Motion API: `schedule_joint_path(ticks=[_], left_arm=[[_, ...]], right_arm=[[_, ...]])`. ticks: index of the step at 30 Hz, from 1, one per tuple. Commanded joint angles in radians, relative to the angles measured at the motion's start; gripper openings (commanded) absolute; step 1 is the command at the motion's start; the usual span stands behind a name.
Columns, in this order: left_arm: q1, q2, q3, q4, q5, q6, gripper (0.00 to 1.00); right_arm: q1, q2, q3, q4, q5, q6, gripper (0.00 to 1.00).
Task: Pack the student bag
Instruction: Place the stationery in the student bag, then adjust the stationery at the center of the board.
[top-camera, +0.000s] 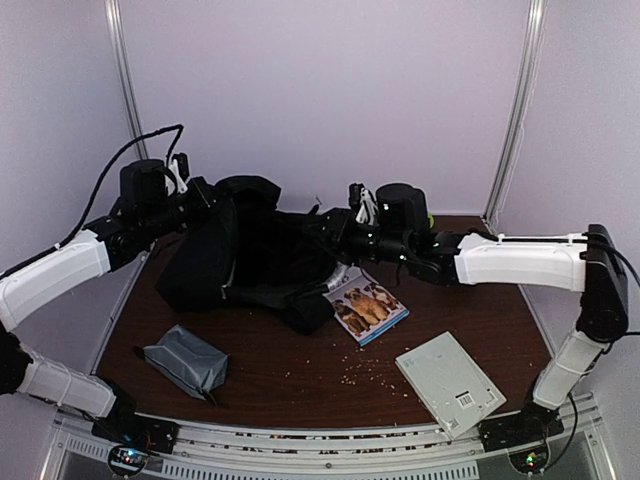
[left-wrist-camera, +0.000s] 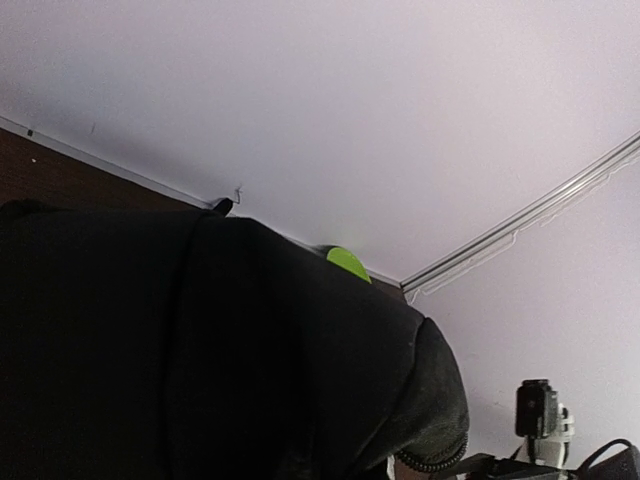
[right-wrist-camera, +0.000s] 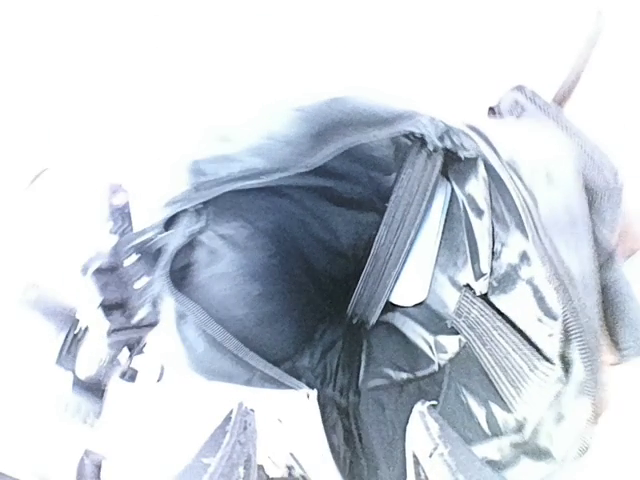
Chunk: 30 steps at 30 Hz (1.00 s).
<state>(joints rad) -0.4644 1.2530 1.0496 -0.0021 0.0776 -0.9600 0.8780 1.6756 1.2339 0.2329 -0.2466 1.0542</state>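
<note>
The student bag (top-camera: 250, 260) is a big black fabric bag slumped at the back left of the table. My left gripper (top-camera: 205, 195) is shut on its upper edge and holds that edge up. In the left wrist view black bag fabric (left-wrist-camera: 200, 350) covers the fingers. My right gripper (top-camera: 325, 222) is at the bag's mouth, facing in. In the overexposed right wrist view its fingers (right-wrist-camera: 235, 440) stand apart, gripper (right-wrist-camera: 331, 405) open, nothing between them but the bag's lining. A ribbed strap hangs inside the open bag (right-wrist-camera: 260, 270).
A book with dogs on its cover (top-camera: 367, 305) lies just right of the bag. A grey zip pouch (top-camera: 185, 360) lies front left and a pale flat booklet (top-camera: 450, 383) front right. Crumbs dot the brown table (top-camera: 300, 375). A green object (left-wrist-camera: 347, 263) shows behind the bag.
</note>
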Motion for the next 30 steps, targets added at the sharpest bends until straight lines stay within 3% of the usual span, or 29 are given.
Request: schedule_joint_path(ticks=[1, 6, 11, 18, 30], left_arm=[[0.031, -0.045, -0.065, -0.052, -0.056, 0.107, 0.0], [0.051, -0.104, -0.067, -0.151, -0.066, 0.212, 0.0], [0.056, -0.13, -0.008, -0.242, -0.06, 0.284, 0.0], [0.057, -0.125, 0.033, -0.308, -0.091, 0.341, 0.0], [0.057, -0.234, -0.046, -0.349, -0.179, 0.391, 0.0]], right_arm=[[0.03, -0.149, -0.102, -0.17, 0.02, -0.233, 0.5], [0.096, -0.299, -0.309, -0.267, 0.152, -0.347, 0.49], [0.178, -0.33, -0.425, -0.203, 0.15, -0.347, 0.49], [0.359, -0.046, -0.17, -0.225, 0.134, -0.439, 0.51], [0.497, 0.368, 0.308, -0.288, 0.062, -0.54, 0.52]])
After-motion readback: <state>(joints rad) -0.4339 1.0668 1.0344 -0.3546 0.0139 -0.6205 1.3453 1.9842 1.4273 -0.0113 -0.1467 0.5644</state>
